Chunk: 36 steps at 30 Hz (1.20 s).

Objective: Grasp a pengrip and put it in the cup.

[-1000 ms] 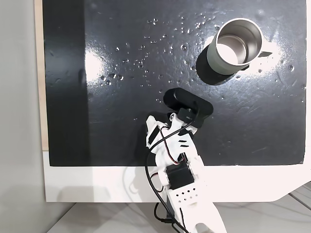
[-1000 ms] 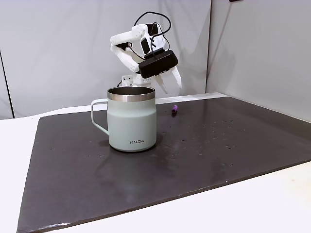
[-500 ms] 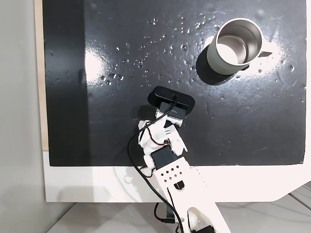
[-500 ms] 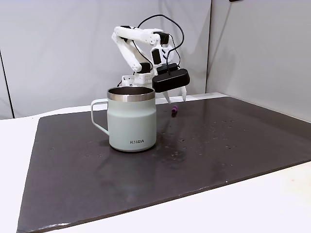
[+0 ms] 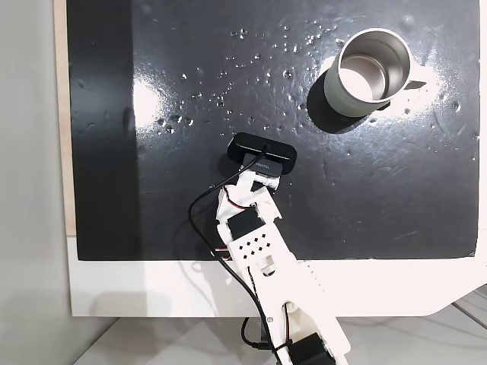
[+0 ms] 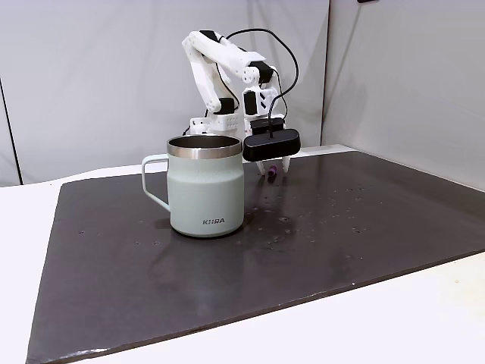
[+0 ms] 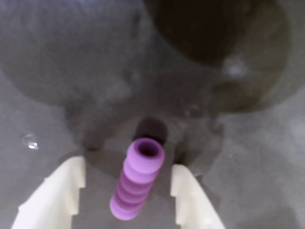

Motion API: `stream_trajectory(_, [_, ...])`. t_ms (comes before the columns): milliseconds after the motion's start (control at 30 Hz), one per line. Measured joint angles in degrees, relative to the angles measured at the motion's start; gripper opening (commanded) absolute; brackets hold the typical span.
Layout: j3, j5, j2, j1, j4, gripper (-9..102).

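A pale green steel cup [image 6: 206, 186] stands on a dark mat [image 6: 318, 250], toward its left half, handle pointing left; behind it, near the mat's far edge, a white robot arm [image 6: 223, 72] reaches down; its gripper [image 6: 274, 168] hangs low over a tiny purple pengrip [image 6: 271, 171], fingertips spread either side.

Arm folded high then dropping steeply down, wrist pointing at the surface, gripper [image 7: 127, 186] low with white fingers [image 7: 64, 188] spread apart, tips near the mat.
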Motion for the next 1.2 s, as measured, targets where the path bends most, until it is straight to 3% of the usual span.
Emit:
stream_trajectory(667, [0.4, 0.4, -0.5, -2.8, 0.0, 1])
stream_trajectory(867, [-0.3, 1.2, -0.8, -2.7, 0.1, 0])
stream_trajectory(1200, [-15.9, 0.7, -1.8, 5.1, 14.9, 0])
